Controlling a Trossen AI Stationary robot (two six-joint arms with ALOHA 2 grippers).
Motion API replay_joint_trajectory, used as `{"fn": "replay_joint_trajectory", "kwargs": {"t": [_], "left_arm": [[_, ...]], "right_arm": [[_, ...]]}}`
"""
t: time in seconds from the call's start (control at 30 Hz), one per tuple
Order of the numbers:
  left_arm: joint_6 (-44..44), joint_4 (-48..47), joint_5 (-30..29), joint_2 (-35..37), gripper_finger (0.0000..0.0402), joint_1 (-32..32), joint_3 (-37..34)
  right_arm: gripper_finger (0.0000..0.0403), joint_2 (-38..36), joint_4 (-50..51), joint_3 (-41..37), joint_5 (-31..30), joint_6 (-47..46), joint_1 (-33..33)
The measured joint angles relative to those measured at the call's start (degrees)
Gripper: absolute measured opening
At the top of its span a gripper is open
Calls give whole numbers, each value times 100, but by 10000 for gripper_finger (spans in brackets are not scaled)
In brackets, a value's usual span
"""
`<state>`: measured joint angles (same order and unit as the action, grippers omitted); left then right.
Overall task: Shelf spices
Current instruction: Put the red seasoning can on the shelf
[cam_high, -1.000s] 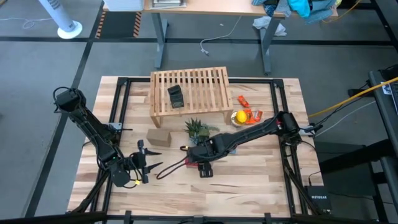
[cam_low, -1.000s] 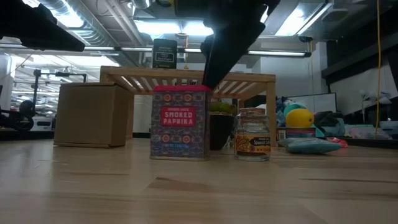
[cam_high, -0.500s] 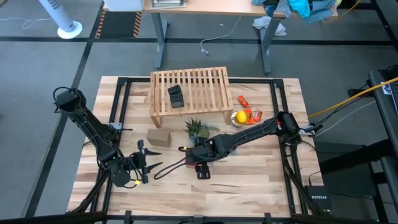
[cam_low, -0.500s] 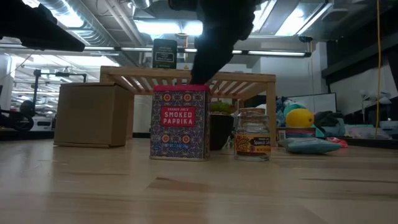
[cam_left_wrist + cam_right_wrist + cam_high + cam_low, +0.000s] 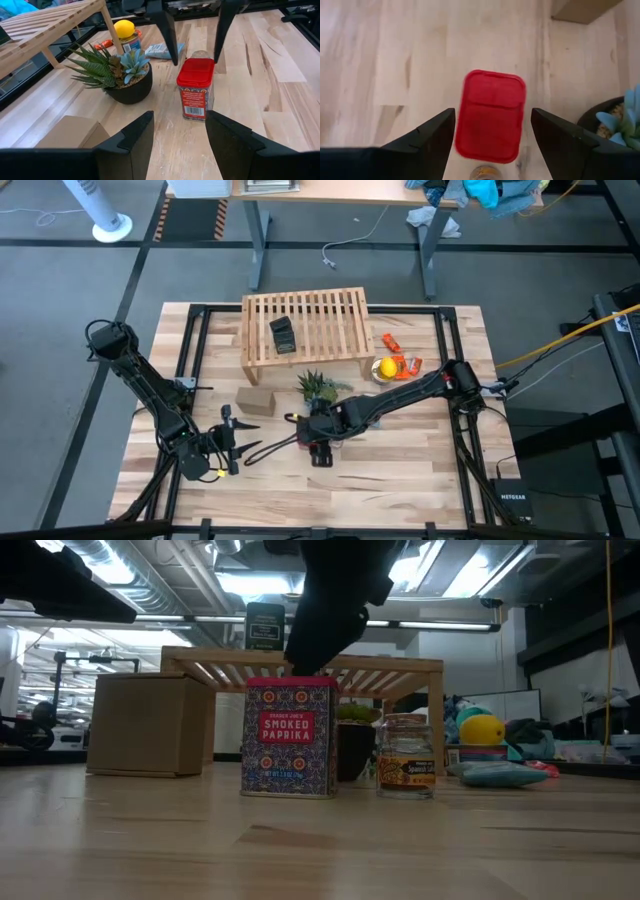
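Observation:
The red tin [image 5: 290,737] stands upright on the table, in front of the shelf [image 5: 320,320]. My right gripper [image 5: 492,111] hangs open over it, pointing down. Its fingers [image 5: 167,35] stand on either side of the red lid [image 5: 196,65] without touching it. The small round jar [image 5: 406,755] stands on the table just beside the tin. The dark tin [image 5: 284,335] stands on the shelf's slatted top. My left gripper [image 5: 178,114] waits open near the table's near left, facing the red tin.
A potted succulent [image 5: 125,75] stands close beside the tin. A cardboard box [image 5: 150,725] sits to its left near the shelf. A yellow-topped item [image 5: 124,32], orange items [image 5: 400,365] and a blue packet [image 5: 160,49] lie toward the right. Bare wood lies along the near edge.
My right gripper has moved toward the table's left, coming over the red tin. The tin and the jar have stayed where they were.

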<state>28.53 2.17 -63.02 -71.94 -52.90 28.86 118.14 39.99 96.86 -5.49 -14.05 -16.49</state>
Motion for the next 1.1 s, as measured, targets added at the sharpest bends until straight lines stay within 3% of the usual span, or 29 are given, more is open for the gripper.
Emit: {"fn": "replay_joint_trajectory", "kwargs": {"t": [0.43,1.1], "left_arm": [[2,0,0,0,172,2,0],[0,-2,0,2,172,0,0]], "right_arm": [[269,152,-54,4,-23,-686,1],[267,481,-149,4,-4,-714,0]]}}
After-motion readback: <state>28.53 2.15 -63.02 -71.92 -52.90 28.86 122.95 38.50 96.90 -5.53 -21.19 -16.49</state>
